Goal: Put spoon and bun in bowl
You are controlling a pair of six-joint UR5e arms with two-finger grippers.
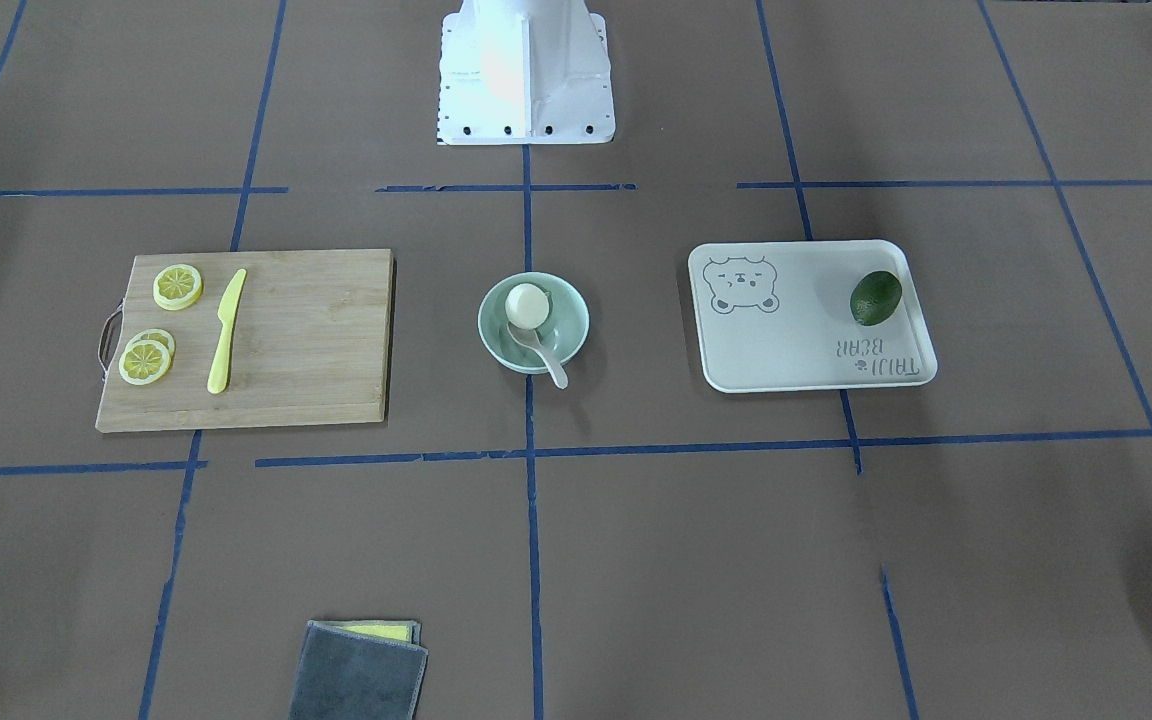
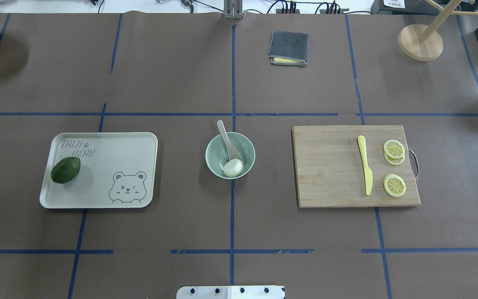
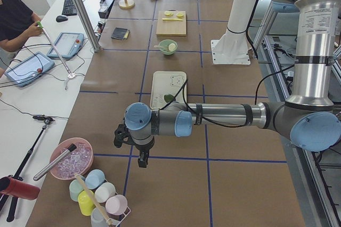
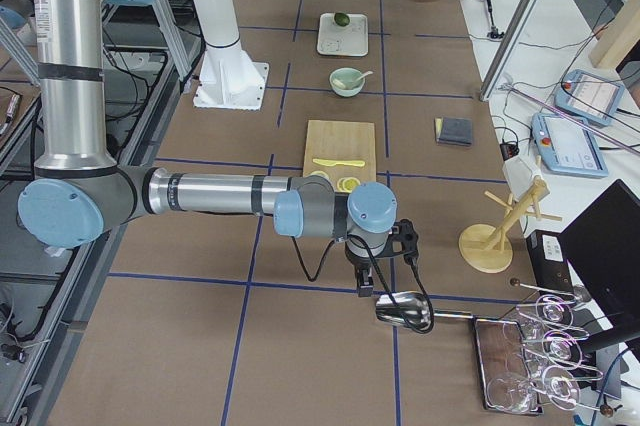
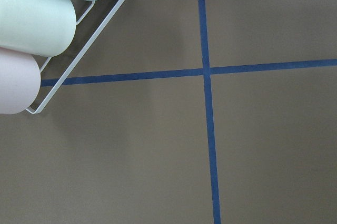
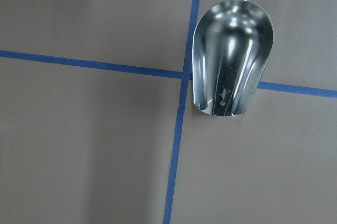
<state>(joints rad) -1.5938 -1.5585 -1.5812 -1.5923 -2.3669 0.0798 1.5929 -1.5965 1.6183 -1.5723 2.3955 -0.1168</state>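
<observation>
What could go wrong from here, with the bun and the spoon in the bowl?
1. The small white plastic spoon leans in the round pale mint-green bowl, with its handle out over the rim; a bump might tip it out.
2. The right arm hangs close to the shiny metal scoop; a low move from there might knock it.

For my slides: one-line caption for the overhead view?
Bun and spoon sit in the bowl, between the bear-print tray and the cutting board.
</observation>
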